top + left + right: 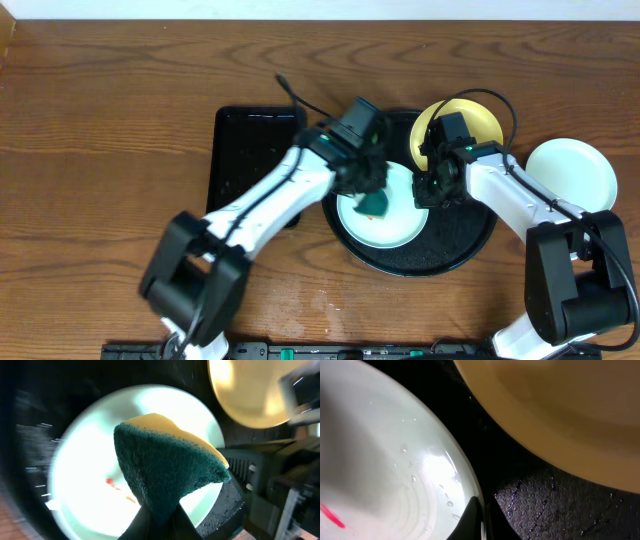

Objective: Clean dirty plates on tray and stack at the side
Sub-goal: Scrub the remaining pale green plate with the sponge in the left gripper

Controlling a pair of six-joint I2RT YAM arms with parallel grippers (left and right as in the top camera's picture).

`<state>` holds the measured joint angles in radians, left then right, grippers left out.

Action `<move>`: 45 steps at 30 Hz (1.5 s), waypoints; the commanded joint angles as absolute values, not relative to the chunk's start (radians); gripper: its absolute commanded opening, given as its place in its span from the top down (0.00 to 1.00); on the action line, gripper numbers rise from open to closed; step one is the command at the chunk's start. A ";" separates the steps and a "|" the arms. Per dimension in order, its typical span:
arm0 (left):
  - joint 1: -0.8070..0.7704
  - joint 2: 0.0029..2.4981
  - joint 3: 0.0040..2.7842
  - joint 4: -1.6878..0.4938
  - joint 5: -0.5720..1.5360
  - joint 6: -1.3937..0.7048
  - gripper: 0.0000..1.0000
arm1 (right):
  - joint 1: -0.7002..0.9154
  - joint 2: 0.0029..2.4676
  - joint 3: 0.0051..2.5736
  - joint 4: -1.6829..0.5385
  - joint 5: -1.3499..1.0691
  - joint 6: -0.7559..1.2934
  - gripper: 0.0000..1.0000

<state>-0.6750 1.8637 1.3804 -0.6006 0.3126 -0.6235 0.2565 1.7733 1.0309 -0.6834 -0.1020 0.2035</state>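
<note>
One sponge (165, 460) in left pincer (159, 517) over smeared plate (85, 465).

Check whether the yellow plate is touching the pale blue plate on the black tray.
Apart. The right wrist view shows a strip of the black tray between the yellow plate and the pale blue plate.

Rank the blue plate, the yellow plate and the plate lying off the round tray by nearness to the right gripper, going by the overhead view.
1. blue plate, on the round tray, its rim at the fingers of the right gripper.
2. yellow plate, just beyond, at the tray's far edge.
3. off-tray plate, on the table, farther right.
</note>
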 commanded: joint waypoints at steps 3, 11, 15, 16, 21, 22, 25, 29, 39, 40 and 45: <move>-0.723 1.978 1.378 -0.580 0.324 -0.753 0.92 | 0.256 1.786 1.014 -0.687 -0.139 0.147 0.99; -0.701 2.107 1.378 -0.622 0.212 -0.727 0.92 | 0.256 1.786 1.014 -0.696 -0.139 0.148 0.99; -0.678 2.098 1.401 -0.706 -0.028 -0.676 0.93 | 0.256 1.786 1.014 -0.702 -0.139 0.148 0.99; -0.677 2.094 1.412 -0.729 -0.101 -0.661 0.93 | 0.256 1.786 1.014 -0.702 -0.139 0.148 0.99; -0.678 2.087 1.447 -0.812 -0.387 -0.576 0.92 | 0.256 1.786 1.014 -0.704 -0.138 0.149 0.99; -0.678 2.087 1.447 -0.817 -0.412 -0.560 0.92 | 0.256 1.786 1.014 -0.704 -0.136 0.152 0.99; -0.678 2.087 1.446 -0.817 -0.443 -0.550 0.93 | 0.256 1.786 1.013 -0.710 -0.133 0.164 0.99; -0.678 2.088 1.445 -0.758 -0.269 -0.550 0.93 | 0.256 1.786 1.013 -0.714 -0.132 0.163 0.99; -0.704 2.089 1.427 -0.525 0.547 -0.672 0.92 | 0.256 1.786 1.013 -0.714 -0.132 0.190 0.99; -0.708 2.089 1.427 -0.512 0.574 -0.672 0.92 | 0.256 1.786 1.013 -0.714 -0.131 0.189 0.99; -0.734 2.089 1.427 -0.488 0.610 -0.671 0.92 | 0.256 1.786 1.013 -0.712 -0.131 0.190 0.99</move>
<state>-0.7128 2.0747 1.4399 -0.4896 0.4789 -0.6510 0.2573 1.7737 1.0309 -0.7021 -0.1638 0.1944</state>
